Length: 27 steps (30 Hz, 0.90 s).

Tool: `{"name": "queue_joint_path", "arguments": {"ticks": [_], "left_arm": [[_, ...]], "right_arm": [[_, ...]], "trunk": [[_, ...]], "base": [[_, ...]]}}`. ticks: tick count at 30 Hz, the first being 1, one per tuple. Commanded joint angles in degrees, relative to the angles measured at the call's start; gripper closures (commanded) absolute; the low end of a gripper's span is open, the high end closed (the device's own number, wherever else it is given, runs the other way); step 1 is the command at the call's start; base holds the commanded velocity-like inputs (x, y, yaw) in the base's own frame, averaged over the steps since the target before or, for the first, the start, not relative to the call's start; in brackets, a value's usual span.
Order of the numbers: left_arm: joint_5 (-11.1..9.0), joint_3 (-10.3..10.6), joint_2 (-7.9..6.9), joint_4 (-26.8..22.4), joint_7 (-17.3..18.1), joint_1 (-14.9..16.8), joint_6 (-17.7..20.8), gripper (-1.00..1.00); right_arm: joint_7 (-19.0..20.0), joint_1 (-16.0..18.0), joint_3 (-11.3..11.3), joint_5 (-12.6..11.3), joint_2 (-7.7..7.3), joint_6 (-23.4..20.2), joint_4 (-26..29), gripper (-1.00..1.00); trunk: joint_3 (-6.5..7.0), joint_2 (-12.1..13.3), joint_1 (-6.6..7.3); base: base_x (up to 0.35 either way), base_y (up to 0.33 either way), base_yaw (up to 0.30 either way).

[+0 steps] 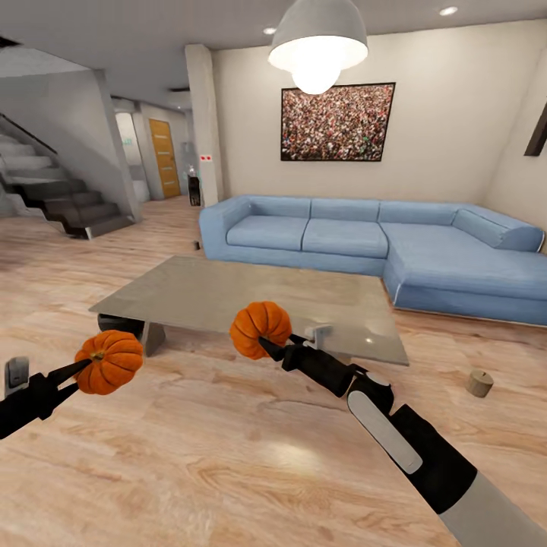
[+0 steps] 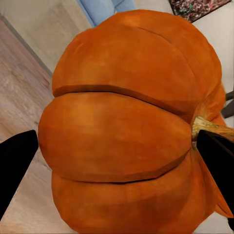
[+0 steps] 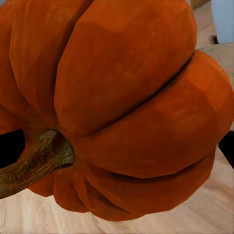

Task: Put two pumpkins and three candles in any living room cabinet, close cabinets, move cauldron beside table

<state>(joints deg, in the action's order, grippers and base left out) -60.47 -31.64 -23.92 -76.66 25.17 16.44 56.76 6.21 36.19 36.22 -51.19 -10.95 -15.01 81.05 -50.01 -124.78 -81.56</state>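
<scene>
Over the bare wood-plank floor (image 1: 228,471), short of the near edge of the low worktop (image 1: 228,292), both arms are raised, each with a load. Left hand (image 1: 78,377): black tapered fingers clamped on a pumpkin (image 1: 110,362), carried in the air off the worktop's near left corner. Right hand (image 1: 267,343): clamped on the second pumpkin (image 1: 260,328), which overlaps the worktop's near edge about midway along it.

Open floor runs left toward the stairs (image 1: 61,197) and around the worktop's right end, where one beige candle (image 1: 479,383) stands alone on the floor. A blue sectional sofa (image 1: 380,243) closes the far side.

Worktop: flat, pale grey, glossy slab. Pumpkins: matte orange, deeply ribbed.

Left wrist view: the pumpkin (image 2: 126,126) between two black fingers (image 2: 14,165), stem stub at one side. Right wrist view: the other pumpkin (image 3: 126,107) with its rough, curved brown stem.
</scene>
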Motion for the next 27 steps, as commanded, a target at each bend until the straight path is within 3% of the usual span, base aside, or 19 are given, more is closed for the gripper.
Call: {"name": "queue_joint_path", "arguments": {"ticks": [1, 7, 15, 27], "left_arm": [[-0.61, -0.09, 0.02, 0.02, 0.31, 0.08, 0.46, 1.0], [-0.61, -0.09, 0.02, 0.02, 0.31, 0.08, 0.46, 1.0], [-0.61, -0.09, -0.03, 0.02, 0.31, 0.08, 0.46, 1.0], [-0.61, -0.09, 0.02, 0.02, 0.31, 0.08, 0.46, 1.0]], "right_arm": [[0.03, 0.07, 0.02, -0.58, -0.04, -0.21, 0.07, 1.0], [0.12, 0.06, 0.0, -0.62, -0.04, -0.16, 0.06, 1.0], [0.17, 0.04, 0.02, -0.68, -0.04, -0.09, 0.01, 1.0], [0.11, 0.03, 0.08, -0.67, -0.04, -0.28, -0.01, 1.0]], "trunk": [[-0.01, -0.03, -0.01], [0.18, -0.03, -0.01], [0.24, -0.03, -0.01], [0.58, -0.03, -0.01]], "base": [[0.26, 0.214, 0.242], [0.262, 0.214, 0.236], [0.263, 0.214, 0.062], [0.263, 0.214, 0.238]]}}
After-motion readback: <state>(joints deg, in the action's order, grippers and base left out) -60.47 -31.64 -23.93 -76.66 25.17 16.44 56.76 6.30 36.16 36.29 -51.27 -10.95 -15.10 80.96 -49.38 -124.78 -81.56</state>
